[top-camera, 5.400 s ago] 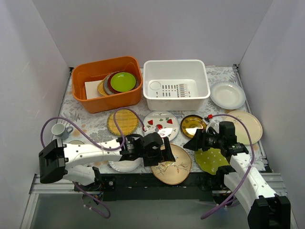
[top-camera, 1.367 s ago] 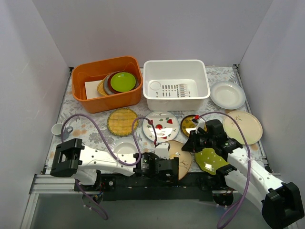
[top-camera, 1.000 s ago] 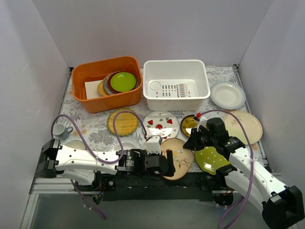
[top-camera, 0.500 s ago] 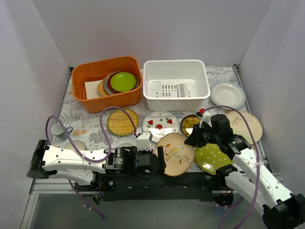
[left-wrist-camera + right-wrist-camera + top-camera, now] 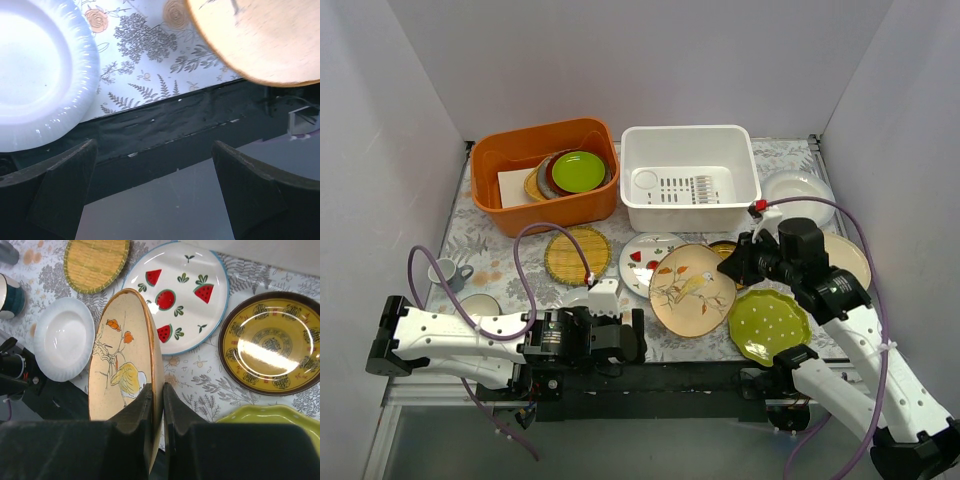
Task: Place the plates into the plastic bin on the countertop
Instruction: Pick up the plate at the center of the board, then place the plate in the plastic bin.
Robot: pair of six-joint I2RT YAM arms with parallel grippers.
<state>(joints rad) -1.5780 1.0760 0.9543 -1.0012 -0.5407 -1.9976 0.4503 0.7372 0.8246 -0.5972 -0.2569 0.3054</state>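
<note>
Floral countertop (image 5: 495,240) carries most of the plates. My left gripper (image 5: 152,147) hangs wide, holding nothing, beside a small white plate (image 5: 35,75). The woven yellow plate (image 5: 97,260) and watermelon plate (image 5: 180,295) lie flat. My right gripper (image 5: 156,395) pinches the tan bird plate (image 5: 692,290), lifted but short of the plastic bin (image 5: 710,215). I judge nearly everything remains.

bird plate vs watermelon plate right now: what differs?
The bird plate is tan with an orange rim; the watermelon plate is white with red motifs. The bird plate is pinched by the right gripper and held tilted; the watermelon plate lies flat on the countertop. Both are round.
</note>
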